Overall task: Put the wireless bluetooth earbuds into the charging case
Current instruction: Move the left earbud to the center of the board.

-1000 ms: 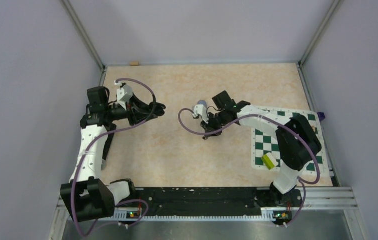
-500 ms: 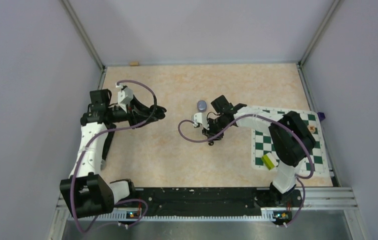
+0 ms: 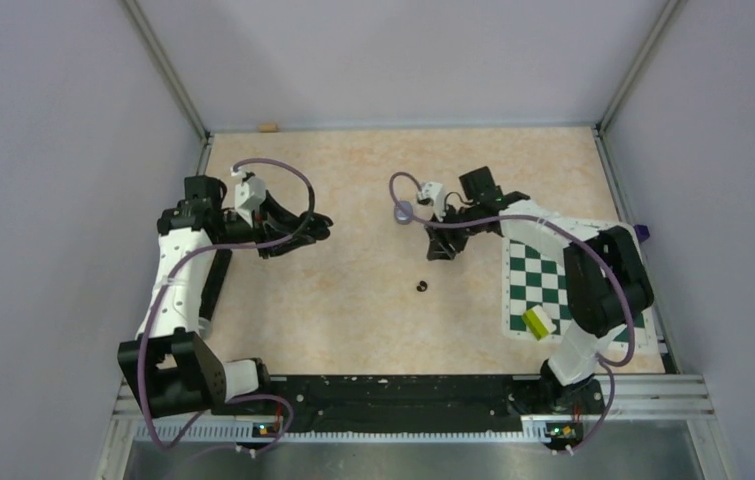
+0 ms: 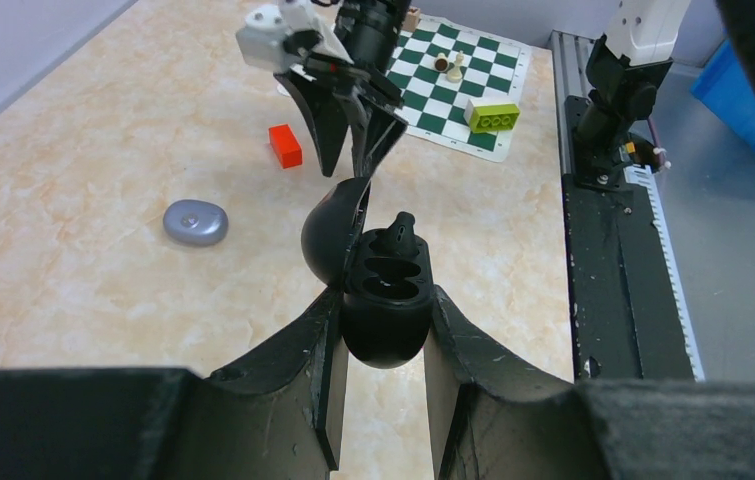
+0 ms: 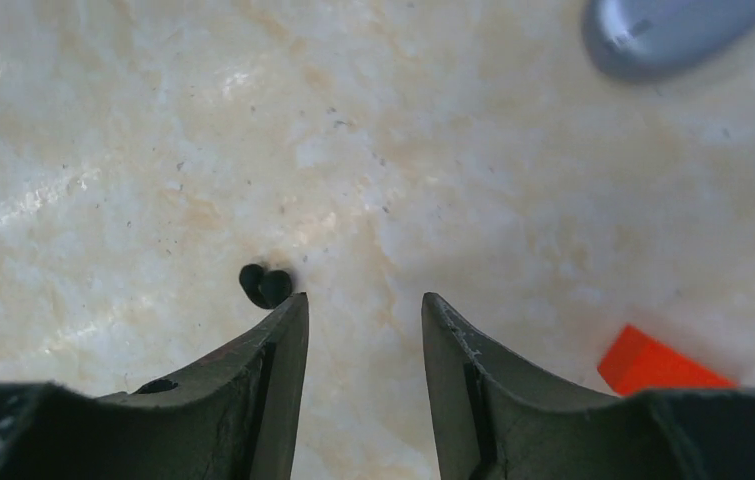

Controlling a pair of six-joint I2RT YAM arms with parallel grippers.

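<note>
My left gripper (image 4: 383,345) is shut on the open black charging case (image 4: 385,300) and holds it above the table; it also shows in the top view (image 3: 319,227). One black earbud (image 4: 400,232) stands in the case's far slot, and the near slot looks empty. Another black earbud (image 5: 265,285) lies on the table just past my right gripper's left fingertip, and shows in the top view (image 3: 421,288). My right gripper (image 5: 361,305) is open and empty, above the table (image 3: 443,248). The lilac earbuds are out of view.
A closed grey-lilac case (image 3: 404,211) lies beside the right gripper, also seen in the right wrist view (image 5: 668,35). A small red block (image 5: 658,362) lies near it. A chessboard mat (image 3: 553,285) with a green brick (image 3: 537,322) lies at the right.
My right gripper has moved farther out and to the right from the table's middle, leaving the black earbud lying there uncovered. The left gripper with the case has barely moved.
</note>
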